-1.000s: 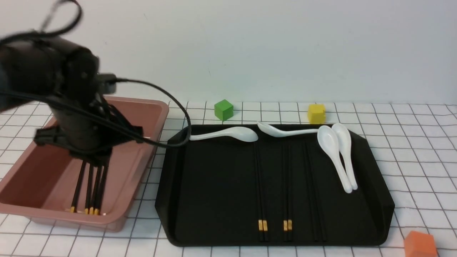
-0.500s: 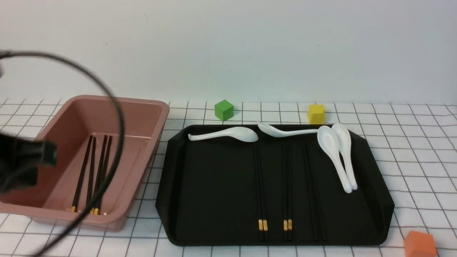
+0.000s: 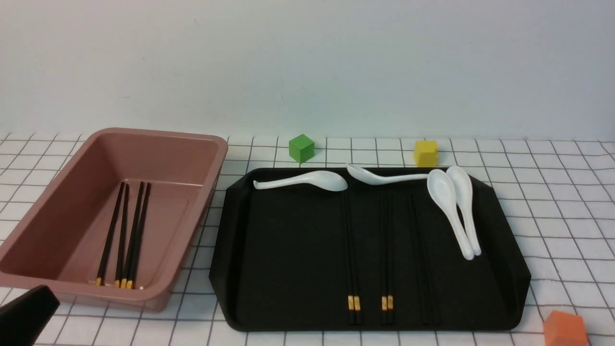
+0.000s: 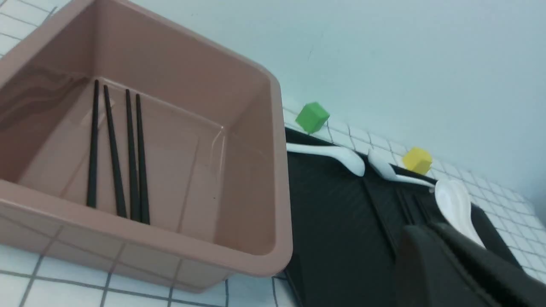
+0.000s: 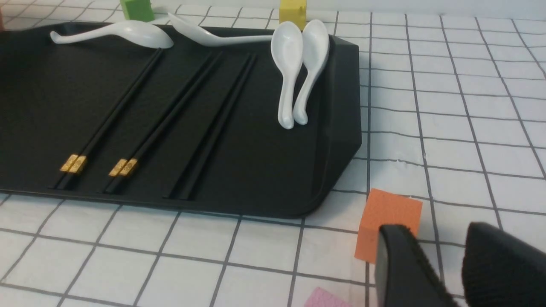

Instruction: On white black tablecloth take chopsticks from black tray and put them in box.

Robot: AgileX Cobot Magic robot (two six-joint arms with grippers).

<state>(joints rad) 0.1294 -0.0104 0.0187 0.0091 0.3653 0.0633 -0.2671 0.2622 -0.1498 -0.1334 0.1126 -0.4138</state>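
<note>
The pink-brown box (image 3: pixel 211 144) stands on the left of the gridded tablecloth (image 3: pixel 552 202), with two pairs of black chopsticks (image 3: pixel 126 230) lying in it; they also show in the left wrist view (image 4: pixel 115 157). The black tray (image 3: pixel 288 250) holds three more pairs (image 3: pixel 350 250), (image 3: pixel 387 250), (image 3: pixel 423 259); two show gold bands. My left gripper (image 3: pixel 26 315) is held high at the near left, in front of the box, with its jaws together and empty (image 4: pixel 431 232). My right gripper (image 5: pixel 443 256) is open and empty, off the tray's near right corner, beside an orange cube (image 5: pixel 386 221).
Several white spoons (image 3: pixel 312 180), (image 3: pixel 447 202) lie along the tray's far side and right. A green cube (image 3: pixel 301 147) and a yellow cube (image 3: pixel 425 153) sit behind the tray. The orange cube (image 3: pixel 566 329) is at the near right. A pink flat thing (image 5: pixel 328 298) lies near the right gripper.
My left arm has pulled back from above the box, up and toward the near left corner. The chopsticks stay lying in the box. The tray's things have not moved.
</note>
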